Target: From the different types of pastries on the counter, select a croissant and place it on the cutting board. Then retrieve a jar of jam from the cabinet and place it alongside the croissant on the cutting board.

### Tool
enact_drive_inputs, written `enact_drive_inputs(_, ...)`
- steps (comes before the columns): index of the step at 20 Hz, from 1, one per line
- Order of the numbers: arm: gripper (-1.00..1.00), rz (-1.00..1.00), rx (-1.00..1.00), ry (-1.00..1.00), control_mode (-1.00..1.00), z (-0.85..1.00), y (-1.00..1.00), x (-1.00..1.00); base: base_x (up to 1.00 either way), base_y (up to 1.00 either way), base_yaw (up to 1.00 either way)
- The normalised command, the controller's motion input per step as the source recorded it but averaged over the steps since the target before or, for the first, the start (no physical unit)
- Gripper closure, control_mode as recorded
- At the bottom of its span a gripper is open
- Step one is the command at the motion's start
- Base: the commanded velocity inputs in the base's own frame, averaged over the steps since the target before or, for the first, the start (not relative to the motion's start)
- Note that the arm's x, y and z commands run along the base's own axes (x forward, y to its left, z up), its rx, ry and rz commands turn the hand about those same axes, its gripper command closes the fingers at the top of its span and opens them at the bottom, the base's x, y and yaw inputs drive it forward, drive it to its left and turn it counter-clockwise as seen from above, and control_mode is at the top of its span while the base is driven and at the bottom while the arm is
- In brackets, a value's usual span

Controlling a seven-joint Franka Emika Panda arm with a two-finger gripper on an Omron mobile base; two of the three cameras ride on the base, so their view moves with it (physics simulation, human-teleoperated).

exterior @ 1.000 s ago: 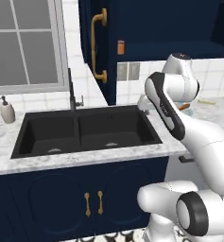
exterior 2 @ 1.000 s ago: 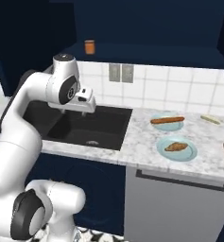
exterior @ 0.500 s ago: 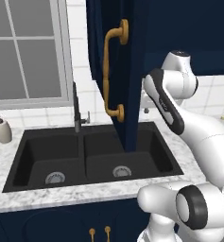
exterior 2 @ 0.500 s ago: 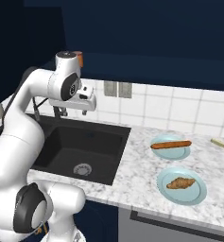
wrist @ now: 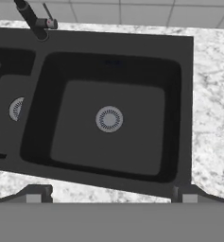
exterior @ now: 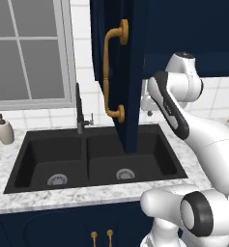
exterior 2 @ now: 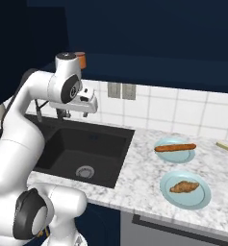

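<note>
Overhead, the jaws hang spread wide and empty above the black sink, croissant well apart.

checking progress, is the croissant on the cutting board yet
No, the croissant lies on a light blue plate on the counter, in front of the bread stick.

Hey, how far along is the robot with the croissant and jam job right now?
Nothing is placed yet. The croissant still lies on its blue plate on the counter, beside the bread stick on another plate. The cabinet door stands open, and the jar of jam sits inside. The gripper is open and empty over the sink. Both moves to the cutting board remain.
</note>
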Motion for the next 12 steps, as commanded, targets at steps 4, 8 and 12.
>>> enact_drive_inputs(4,-1.00,0.00,0.00,0.00,1.00,0.00,0.00,0.00,0.16,-0.33,0.04)
enact_drive_inputs(8,-1.00,0.00,0.00,0.00,-1.00,0.00,0.00,0.00,0.00,0.00,0.00)
enact_drive_inputs(12,-1.00,0.00,0.00,0.00,-1.00,0.00,0.00,0.00,0.00,0.00,0.00)
